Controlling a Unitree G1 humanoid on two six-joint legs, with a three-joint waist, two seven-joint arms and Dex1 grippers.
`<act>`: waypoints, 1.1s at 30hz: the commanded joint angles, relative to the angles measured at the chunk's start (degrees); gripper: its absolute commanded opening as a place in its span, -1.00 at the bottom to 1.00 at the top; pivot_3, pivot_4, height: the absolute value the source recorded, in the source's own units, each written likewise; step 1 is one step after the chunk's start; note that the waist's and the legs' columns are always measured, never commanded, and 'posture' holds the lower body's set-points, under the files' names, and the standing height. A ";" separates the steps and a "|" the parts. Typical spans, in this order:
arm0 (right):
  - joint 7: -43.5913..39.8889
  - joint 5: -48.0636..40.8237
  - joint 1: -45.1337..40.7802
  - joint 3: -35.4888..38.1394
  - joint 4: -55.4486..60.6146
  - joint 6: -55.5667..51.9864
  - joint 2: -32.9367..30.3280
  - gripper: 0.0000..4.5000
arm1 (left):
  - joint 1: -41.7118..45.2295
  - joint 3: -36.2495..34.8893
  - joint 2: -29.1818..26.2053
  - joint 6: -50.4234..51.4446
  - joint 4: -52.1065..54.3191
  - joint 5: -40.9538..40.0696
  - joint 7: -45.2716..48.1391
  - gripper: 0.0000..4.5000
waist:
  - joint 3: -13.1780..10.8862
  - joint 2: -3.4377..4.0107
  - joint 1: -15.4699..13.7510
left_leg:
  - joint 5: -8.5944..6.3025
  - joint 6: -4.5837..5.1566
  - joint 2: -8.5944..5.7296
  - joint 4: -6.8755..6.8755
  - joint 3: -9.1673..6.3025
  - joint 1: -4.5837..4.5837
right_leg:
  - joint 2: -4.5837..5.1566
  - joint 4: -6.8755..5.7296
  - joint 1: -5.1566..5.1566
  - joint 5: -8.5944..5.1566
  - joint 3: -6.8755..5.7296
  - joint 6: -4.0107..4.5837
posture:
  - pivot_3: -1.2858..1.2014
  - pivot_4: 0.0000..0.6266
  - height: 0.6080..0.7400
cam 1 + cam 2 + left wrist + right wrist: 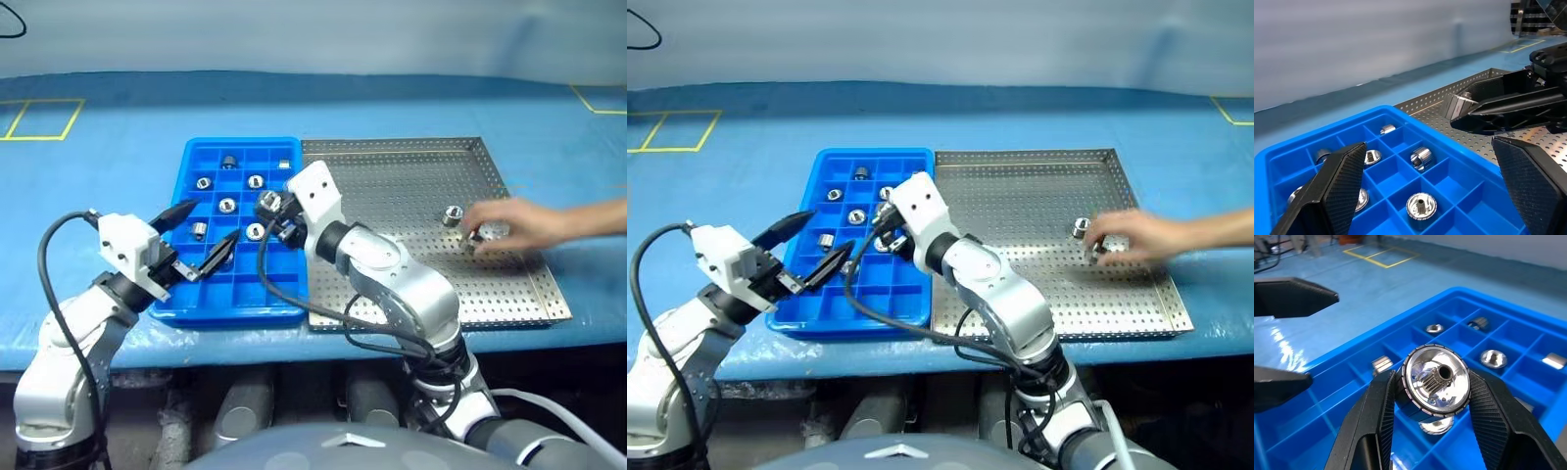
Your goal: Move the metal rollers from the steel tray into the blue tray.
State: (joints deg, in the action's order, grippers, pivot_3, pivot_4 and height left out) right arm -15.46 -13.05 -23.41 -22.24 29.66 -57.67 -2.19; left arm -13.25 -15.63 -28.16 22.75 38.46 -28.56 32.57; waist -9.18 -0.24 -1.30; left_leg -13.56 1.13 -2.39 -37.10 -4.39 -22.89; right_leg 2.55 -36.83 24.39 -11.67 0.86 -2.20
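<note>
Hovering over the blue tray, right gripper pinches a roller across its rim (slick, probably heavy); left gripper, at nine o'clock, gapes empty.

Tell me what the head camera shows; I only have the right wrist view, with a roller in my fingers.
Observer: A person's hand is on the steel tray, at a roller there.
Operator: Say where my right gripper is.
Observer: The right gripper holds its roller above the blue tray, near the edge next to the steel tray.
Operator: Report the left gripper.
Observer: The left gripper is open, over the blue tray's left side.
</note>
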 commanded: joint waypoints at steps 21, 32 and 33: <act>-7.69 -5.64 3.03 -8.16 -3.62 -3.20 -3.92 -0.18 | -5.02 1.35 0.04 -1.69 4.10 0.55 -2.02 1.00 | 0.01 -0.05 -1.37 | 0.05 -0.08 0.01 0.04 -0.09 -0.02 | -0.02 -0.01 -0.05 -0.18 -0.11 -0.18 | 0.22 -0.52 1.00; -6.37 -4.38 4.90 -7.48 -7.56 -2.95 -3.41 0.14 | -3.33 3.77 -0.57 -0.44 4.17 0.43 -2.55 1.00 | 0.03 -0.08 -1.33 | 0.06 -0.10 0.03 0.04 -0.11 0.02 | -0.04 -0.03 -0.05 -0.19 -0.12 -0.18 | 0.20 -0.52 1.00; -5.91 -4.11 5.01 -7.15 -7.83 -2.83 -3.22 0.24 | -2.94 4.02 -0.66 -0.31 4.05 0.34 -2.44 1.00 | 0.03 -0.08 -1.31 | 0.06 -0.10 0.03 0.04 -0.11 0.04 | -0.04 -0.03 -0.06 -0.19 -0.13 -0.18 | 0.20 -0.52 1.00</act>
State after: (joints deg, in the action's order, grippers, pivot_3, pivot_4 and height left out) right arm -22.13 -17.27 -18.92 -29.83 22.79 -60.53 -5.77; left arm -16.93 -12.03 -28.29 22.37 39.97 -27.70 30.05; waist -9.15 -0.32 -2.61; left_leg -13.50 1.03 -2.36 -37.06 -4.49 -22.85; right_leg 2.51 -36.86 24.34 -11.86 0.74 -2.38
